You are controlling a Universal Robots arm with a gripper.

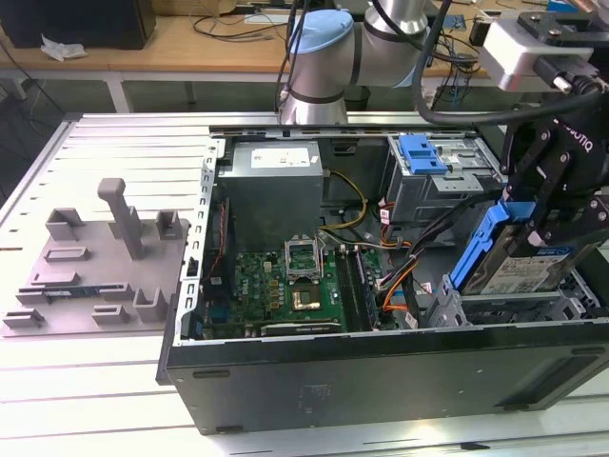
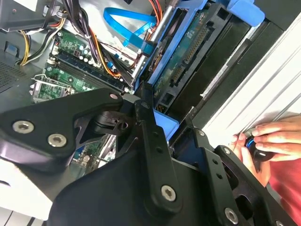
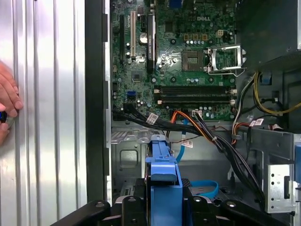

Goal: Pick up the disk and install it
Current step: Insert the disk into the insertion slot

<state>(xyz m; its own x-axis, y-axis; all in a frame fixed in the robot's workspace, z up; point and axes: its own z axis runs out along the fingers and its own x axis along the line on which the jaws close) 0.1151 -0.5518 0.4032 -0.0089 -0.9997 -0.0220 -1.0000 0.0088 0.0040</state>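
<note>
The disk (image 1: 521,265), a silver drive with a white-and-blue label in a bright blue carrier, hangs steeply tilted at the exterior view's right end of the open computer case (image 1: 381,367). It sits just above the metal drive bay (image 1: 504,307). My black gripper (image 1: 559,205) is shut on the disk's upper part. The second wrist view shows the disk's (image 2: 188,61) underside and connectors beyond the gripper (image 2: 171,134). In the first wrist view, the carrier's blue edge (image 3: 162,172) rises from between the gripper's fingers (image 3: 136,202).
Inside the case lie the green motherboard (image 1: 285,281), a grey power-supply box (image 1: 276,186), cable bundles (image 1: 400,271) and a second blue carrier (image 1: 423,152) in the upper bay. A grey fixture (image 1: 95,257) stands on the table. A person's hand (image 2: 273,136) rests beside the case.
</note>
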